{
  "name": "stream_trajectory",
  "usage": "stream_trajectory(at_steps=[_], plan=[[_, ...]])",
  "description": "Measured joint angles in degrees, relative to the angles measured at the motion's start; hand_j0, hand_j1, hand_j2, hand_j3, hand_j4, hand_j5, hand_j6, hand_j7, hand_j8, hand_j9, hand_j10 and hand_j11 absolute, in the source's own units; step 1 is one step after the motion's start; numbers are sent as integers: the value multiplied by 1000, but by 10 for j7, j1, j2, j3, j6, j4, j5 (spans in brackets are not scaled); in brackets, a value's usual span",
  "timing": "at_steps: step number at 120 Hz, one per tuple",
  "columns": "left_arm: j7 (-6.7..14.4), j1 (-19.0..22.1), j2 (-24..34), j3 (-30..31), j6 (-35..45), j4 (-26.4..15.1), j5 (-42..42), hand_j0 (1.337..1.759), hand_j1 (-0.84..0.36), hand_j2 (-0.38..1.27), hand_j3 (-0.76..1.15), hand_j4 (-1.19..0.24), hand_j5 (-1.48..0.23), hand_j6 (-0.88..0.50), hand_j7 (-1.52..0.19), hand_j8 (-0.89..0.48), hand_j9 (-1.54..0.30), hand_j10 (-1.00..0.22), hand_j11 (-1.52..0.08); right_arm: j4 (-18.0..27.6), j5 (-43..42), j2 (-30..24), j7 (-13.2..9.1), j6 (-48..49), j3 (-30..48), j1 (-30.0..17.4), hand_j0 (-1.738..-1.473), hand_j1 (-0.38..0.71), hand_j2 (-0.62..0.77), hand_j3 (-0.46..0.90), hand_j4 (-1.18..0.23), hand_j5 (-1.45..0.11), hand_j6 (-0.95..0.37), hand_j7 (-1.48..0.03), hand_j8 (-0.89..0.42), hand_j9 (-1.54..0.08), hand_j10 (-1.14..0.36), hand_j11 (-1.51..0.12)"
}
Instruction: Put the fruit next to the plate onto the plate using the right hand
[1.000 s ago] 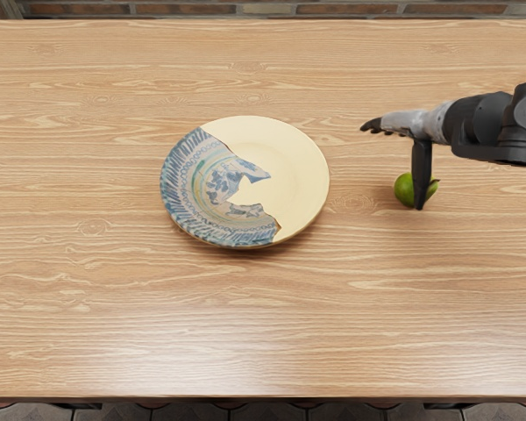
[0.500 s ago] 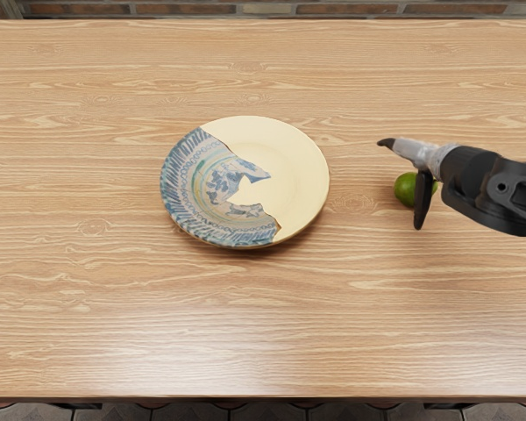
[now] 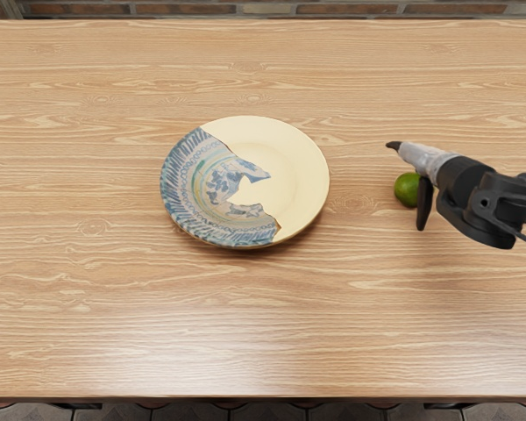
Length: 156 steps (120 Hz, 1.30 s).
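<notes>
Table (image 3: 88, 298): wooden, and it is carrying everything in play.
Plate (image 3: 289, 158): it is sitting near the table's middle. It is part plain cream and part blue pattern, and nothing is lying on it.
Lime (image 3: 406, 188): the task's fruit is resting on the table at the plate's 3 o'clock, apart from the rim and not yet lifted.
Right robot hand (image 3: 434, 168): it is reaching in from the right edge and hovering at the lime's 3 o'clock. It is open and gripping nothing. One finger is stretching out past the lime's 12 o'clock side, and a dark finger is hanging down just beside its 3 o'clock flank.
Left robot hand: out of view.
Step in hand: by my reading, the hand is getting set around the lime for a grasp.
Doing it well: the hand should be lowering until the fingers are bracketing the lime on opposite sides, then closing slowly around its widest part.
Watch for: the lime is round and likely to roll. A one-sided nudge could send it toward 9 o'clock or off toward the table's edge.
After that: lifting clear of the rim and carrying toward 9 o'clock, over the plate's centre.
</notes>
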Motion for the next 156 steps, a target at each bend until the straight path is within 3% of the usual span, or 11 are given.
stream_trajectory(at_steps=[24,70,126,136,156], plan=[[0,0,0,0,0,0,0,1658,349,0,0,0,0,0,0,0,0,0,0,-18,-9,13,0,-16,-14,1,-1658,-305,-5,0,-43,-51,-45,-50,-43,-50,-42,-50],[0,0,0,0,0,0,0,1658,349,0,0,0,0,0,0,0,0,0,0,-43,-11,27,0,-20,-17,3,-1658,-192,-24,0,-137,-173,-139,-172,-138,-173,-136,-173],[0,0,0,0,0,0,0,1658,349,0,0,0,0,0,0,0,0,0,0,-48,-11,32,0,-25,-19,-3,-1658,86,-70,0,-368,-474,-369,-473,-368,-474,-367,-473],[0,0,0,0,0,0,0,1658,349,0,0,0,0,0,0,0,0,0,0,-47,-11,32,0,-28,-21,-5,-1658,135,-47,0,-411,-533,-414,-531,-412,-532,-411,-531],[0,0,0,0,0,0,0,1658,349,0,0,0,0,0,0,0,0,0,0,-46,-13,35,-1,-31,-21,-6,-1653,207,133,-1,-581,-737,-432,-742,-338,-742,-449,-748]])
